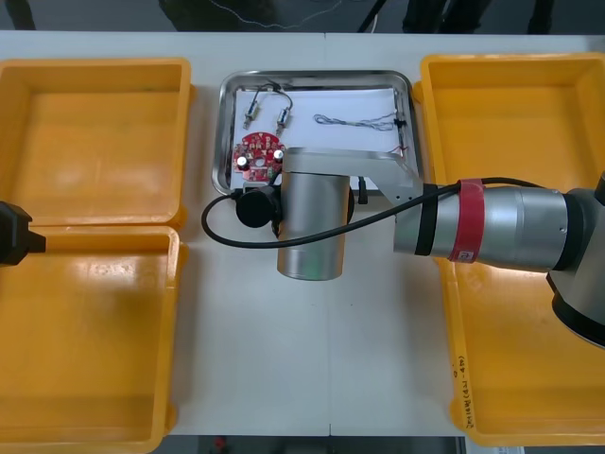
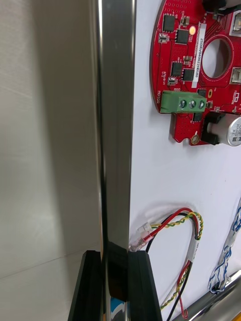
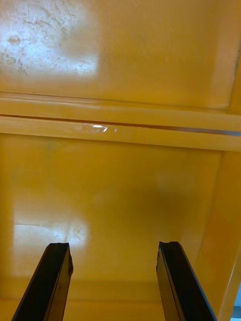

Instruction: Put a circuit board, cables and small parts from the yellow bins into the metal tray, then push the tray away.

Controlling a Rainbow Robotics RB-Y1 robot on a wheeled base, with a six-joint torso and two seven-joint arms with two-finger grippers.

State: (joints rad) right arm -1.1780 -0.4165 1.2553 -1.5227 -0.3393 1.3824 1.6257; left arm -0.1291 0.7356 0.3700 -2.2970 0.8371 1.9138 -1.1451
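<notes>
The metal tray point(image 1: 227, 104) lies between the bins, white inside. In it are a round red circuit board point(image 1: 257, 156), two small metal parts point(image 1: 283, 117) and a thin twisted cable point(image 1: 364, 120). My right arm point(image 1: 492, 227) reaches across to the tray's near edge. In the right wrist view my right gripper point(image 2: 116, 256) is shut on the tray's shiny rim point(image 2: 116, 125), one finger on each side. Inside the rim lie the circuit board point(image 2: 196, 65), a red and yellow cable point(image 2: 175, 223) and a blue and white cable point(image 2: 226, 256). My left gripper point(image 3: 114, 246) hangs open over a yellow bin point(image 3: 120, 190).
Two yellow bins stand on the left point(image 1: 95, 142) point(image 1: 85, 331) and two on the right point(image 1: 510, 104) point(image 1: 529, 378). The left gripper point(image 1: 14, 235) waits at the far left, over the seam between the left bins. A black hose point(image 1: 227, 236) loops off my right wrist.
</notes>
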